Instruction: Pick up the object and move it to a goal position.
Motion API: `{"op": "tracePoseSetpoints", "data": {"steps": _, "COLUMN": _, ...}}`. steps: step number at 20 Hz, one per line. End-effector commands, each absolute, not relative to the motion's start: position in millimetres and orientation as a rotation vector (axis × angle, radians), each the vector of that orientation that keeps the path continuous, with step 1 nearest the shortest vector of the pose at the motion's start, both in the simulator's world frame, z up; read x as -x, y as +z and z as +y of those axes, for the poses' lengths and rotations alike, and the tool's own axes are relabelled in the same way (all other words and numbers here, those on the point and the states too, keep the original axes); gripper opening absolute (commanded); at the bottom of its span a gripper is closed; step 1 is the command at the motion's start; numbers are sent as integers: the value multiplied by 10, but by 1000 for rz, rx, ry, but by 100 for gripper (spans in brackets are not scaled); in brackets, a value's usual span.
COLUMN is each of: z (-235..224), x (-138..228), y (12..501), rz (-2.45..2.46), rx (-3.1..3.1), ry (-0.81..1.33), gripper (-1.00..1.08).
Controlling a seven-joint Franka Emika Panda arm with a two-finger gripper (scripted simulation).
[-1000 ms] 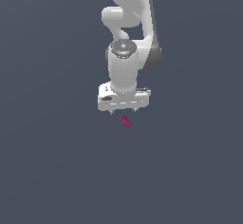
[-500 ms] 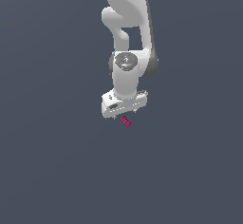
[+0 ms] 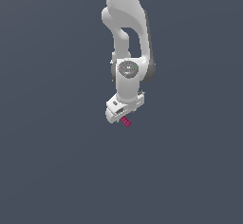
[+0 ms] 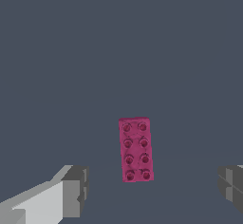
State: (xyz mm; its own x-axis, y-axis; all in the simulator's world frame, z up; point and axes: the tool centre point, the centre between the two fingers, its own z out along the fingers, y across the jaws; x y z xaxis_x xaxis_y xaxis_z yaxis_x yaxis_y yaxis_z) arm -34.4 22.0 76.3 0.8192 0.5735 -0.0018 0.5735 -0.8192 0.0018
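Grey, flat ground (image 3: 52,161) fills both views, plain and unmarked. White Franka arm (image 3: 127,23) comes down from the top of the exterior view, its wrist bent so the hand tilts toward the exterior view's left. At its end the gripper (image 3: 119,115) hangs low over the ground, spread wide: in the wrist view its two grey-tipped fingers (image 4: 76,190) stand well apart at either side with nothing between them but the ground and the brick. Smallest of all, the magenta-pink brick (image 4: 136,149) lies flat on the ground, studs up in two rows of four, its long side running away from the camera. In the exterior view it peeks out just beside the gripper's lower edge, on the exterior view's right
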Motion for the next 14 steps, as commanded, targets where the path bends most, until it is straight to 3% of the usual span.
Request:
{"op": "tracePoseSetpoints", "data": {"steps": 1, "z": 237, "x": 374, "y": 701, "rz": 1007, "rx": -2974, "ry": -1, "gripper": 100}}
{"op": "tracePoseSetpoints", "data": {"steps": 14, "z": 259, "x": 416, "y": 573, "rz": 1079, "rx": -2951, "ry": -1, "gripper": 100}}
